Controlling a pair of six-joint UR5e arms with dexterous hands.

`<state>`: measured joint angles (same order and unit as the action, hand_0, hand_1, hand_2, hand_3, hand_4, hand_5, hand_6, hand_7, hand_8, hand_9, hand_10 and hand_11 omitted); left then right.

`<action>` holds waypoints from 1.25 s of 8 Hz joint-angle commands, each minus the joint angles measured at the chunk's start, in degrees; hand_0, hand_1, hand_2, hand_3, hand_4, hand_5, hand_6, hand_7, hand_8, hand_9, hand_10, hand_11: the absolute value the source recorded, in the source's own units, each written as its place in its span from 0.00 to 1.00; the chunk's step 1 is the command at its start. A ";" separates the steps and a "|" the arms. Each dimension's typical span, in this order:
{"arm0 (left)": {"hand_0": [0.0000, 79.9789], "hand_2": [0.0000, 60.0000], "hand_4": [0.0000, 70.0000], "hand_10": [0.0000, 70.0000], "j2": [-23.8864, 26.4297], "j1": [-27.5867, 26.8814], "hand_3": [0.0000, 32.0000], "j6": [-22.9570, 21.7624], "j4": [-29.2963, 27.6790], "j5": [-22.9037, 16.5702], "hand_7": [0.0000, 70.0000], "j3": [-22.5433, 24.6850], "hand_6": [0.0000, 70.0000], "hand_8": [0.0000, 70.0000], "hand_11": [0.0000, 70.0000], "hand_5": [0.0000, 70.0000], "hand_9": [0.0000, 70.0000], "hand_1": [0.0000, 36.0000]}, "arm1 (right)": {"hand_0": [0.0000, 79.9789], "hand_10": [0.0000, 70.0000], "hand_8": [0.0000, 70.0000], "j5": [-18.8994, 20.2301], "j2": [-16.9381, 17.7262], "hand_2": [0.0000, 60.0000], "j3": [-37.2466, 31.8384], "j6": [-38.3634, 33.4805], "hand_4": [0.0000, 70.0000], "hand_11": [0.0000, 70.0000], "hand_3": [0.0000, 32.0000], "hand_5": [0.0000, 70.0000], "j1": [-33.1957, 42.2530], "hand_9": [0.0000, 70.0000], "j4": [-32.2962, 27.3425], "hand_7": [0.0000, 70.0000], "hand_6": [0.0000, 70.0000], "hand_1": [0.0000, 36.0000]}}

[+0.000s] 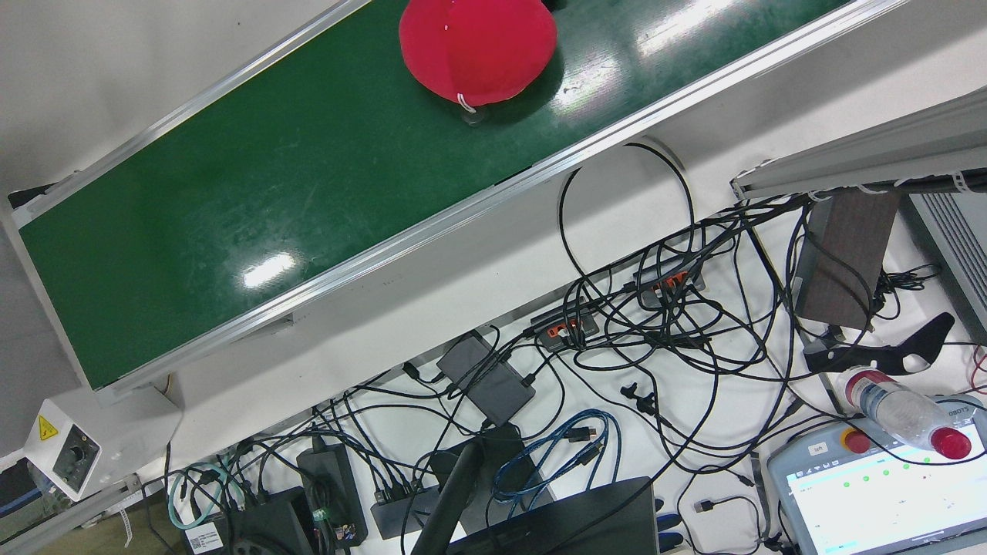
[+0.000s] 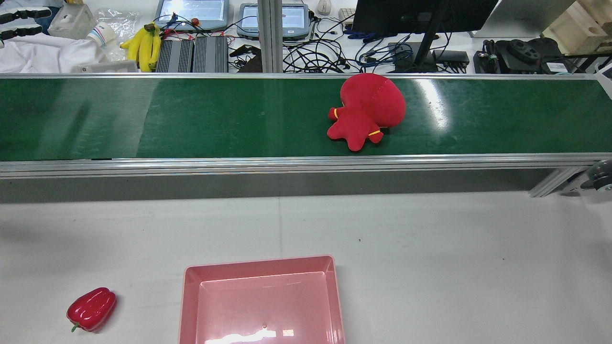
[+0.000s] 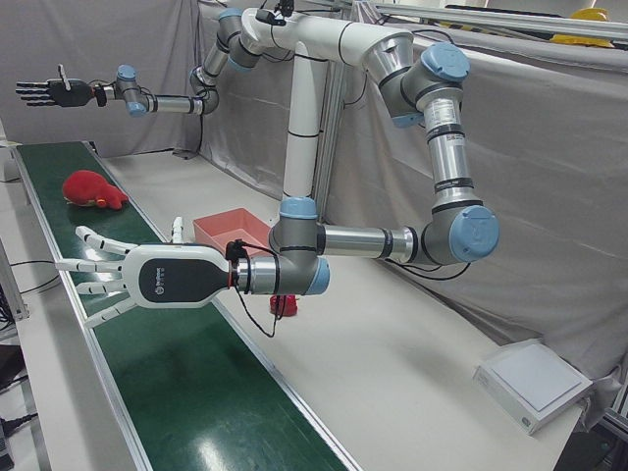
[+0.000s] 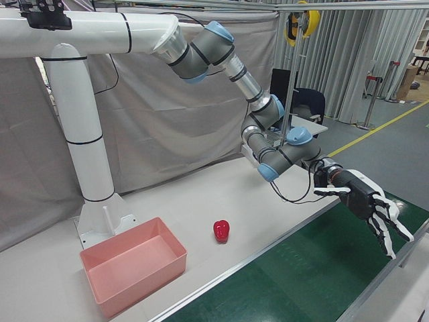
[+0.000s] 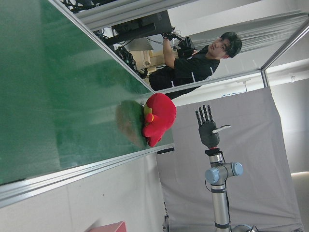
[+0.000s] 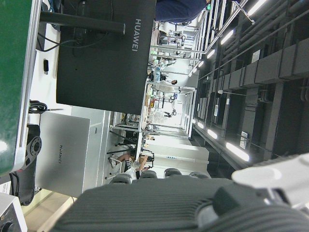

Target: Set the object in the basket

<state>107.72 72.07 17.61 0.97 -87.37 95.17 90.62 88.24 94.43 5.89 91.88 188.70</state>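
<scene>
A red plush toy [image 2: 366, 111] lies on the green conveyor belt [image 2: 191, 119], right of the belt's middle; it also shows in the front view [image 1: 478, 48], the left-front view [image 3: 91, 189] and the left hand view [image 5: 158, 117]. The pink basket [image 2: 260, 267] stands empty on the white table; it also shows in the right-front view [image 4: 144, 285]. My left hand [image 3: 118, 275] is open, fingers spread, above the belt far from the toy; the right-front view [image 4: 369, 208] shows it too. My right hand [image 3: 54, 92] is dark, open and raised high beyond the toy.
A red bell pepper [image 2: 92, 309] lies on the table left of the basket, near my left arm [image 3: 373, 240]. Behind the belt are cables, monitors, tablets and bananas [image 2: 143, 45]. A person [image 5: 198, 65] stands beyond the belt's far end.
</scene>
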 commanded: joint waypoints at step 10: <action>0.65 0.00 0.00 0.05 -0.41 -0.61 0.78 2.08 0.09 0.09 0.12 -1.56 0.05 0.22 0.09 0.42 0.19 0.23 | 0.00 0.00 0.00 0.00 0.00 0.00 0.05 -0.01 0.00 0.00 0.00 0.00 0.05 0.00 0.00 0.00 0.00 0.00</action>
<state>107.42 71.46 19.63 1.05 -87.31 93.76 90.62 88.24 94.40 5.89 91.93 188.70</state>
